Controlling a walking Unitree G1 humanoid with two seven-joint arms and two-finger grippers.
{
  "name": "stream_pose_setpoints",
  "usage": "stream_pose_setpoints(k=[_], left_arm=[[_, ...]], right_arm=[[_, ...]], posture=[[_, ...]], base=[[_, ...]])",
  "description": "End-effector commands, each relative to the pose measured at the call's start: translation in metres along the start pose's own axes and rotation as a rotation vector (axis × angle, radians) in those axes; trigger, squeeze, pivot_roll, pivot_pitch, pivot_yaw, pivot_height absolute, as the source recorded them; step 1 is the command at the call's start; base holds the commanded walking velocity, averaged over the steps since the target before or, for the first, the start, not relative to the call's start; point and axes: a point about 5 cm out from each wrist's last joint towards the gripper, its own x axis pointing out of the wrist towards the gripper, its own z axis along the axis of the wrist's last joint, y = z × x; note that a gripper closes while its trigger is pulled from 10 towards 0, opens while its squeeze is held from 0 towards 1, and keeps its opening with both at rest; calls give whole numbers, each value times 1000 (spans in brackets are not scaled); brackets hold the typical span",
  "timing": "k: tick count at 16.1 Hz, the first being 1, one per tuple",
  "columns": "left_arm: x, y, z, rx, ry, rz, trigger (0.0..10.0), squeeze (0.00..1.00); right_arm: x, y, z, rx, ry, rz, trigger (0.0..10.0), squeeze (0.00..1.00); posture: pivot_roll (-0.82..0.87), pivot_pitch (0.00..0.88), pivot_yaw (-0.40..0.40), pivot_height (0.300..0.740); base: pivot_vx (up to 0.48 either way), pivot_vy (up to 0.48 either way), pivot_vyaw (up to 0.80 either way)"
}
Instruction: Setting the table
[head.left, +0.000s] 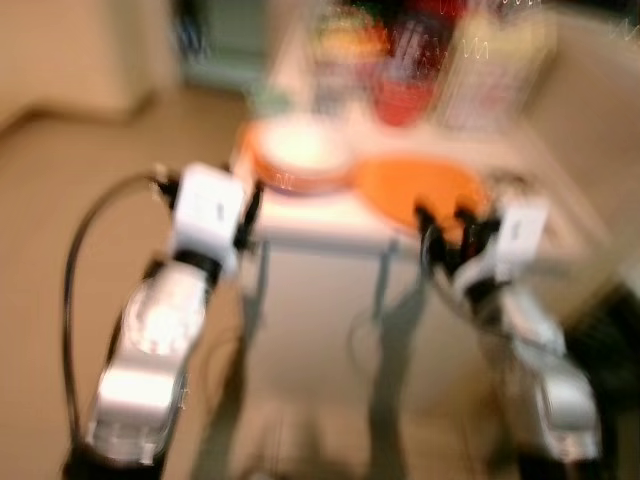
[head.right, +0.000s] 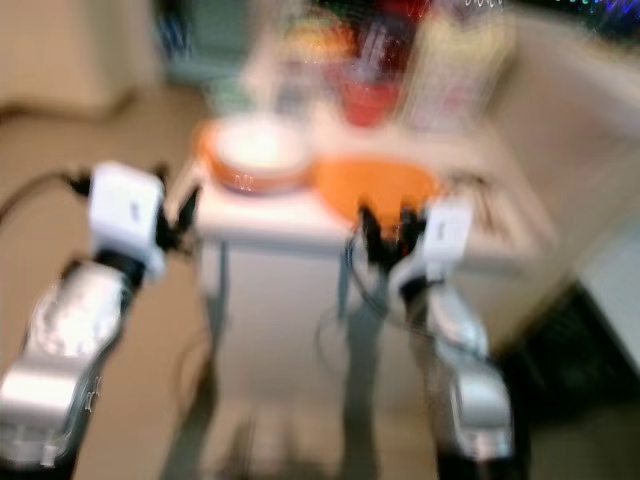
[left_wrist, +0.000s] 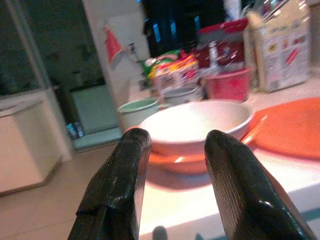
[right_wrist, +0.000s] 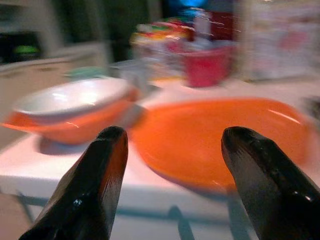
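Observation:
A white bowl (left_wrist: 197, 122) rests on an orange plate (head.left: 300, 172) at the near left corner of a white table (head.left: 320, 225). Beside it lies a flat orange plate (right_wrist: 220, 137). My left gripper (left_wrist: 175, 145) is open, just short of the table's corner, pointing at the bowl with nothing between its fingers. My right gripper (right_wrist: 172, 142) is open too, held in front of the flat orange plate at the table's front edge. The head views are blurred.
Further back on the table stand a red container (left_wrist: 227, 82), a pale green cup (left_wrist: 137, 110), colourful packets (left_wrist: 175, 72) and a white carton (left_wrist: 282, 47). Tan floor (head.left: 60, 180) spreads to the left. The table's white front sits between my arms.

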Motion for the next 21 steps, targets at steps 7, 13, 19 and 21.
stream_pose_setpoints(k=[7,13,19,21], left_arm=[[22,-5,5,-4,-30,-18,10000,0],[19,-4,0,-67,-26,14,10000,0],[14,-9,-2,-66,-22,-34,10000,0],[12,-10,-2,-62,-23,-37,10000,0]], right_arm=[[2,-5,11,8,3,-95,10000,0],[7,4,9,-31,66,-44,10000,0],[22,4,26,-79,57,1,10000,0],[26,5,29,-90,61,16,10000,0]], posture=[[29,0,0,740],[36,0,-15,740],[43,0,-38,740],[47,0,-44,740]], base=[[0,0,0],[99,0,0],[324,0,-245],[326,0,0]])
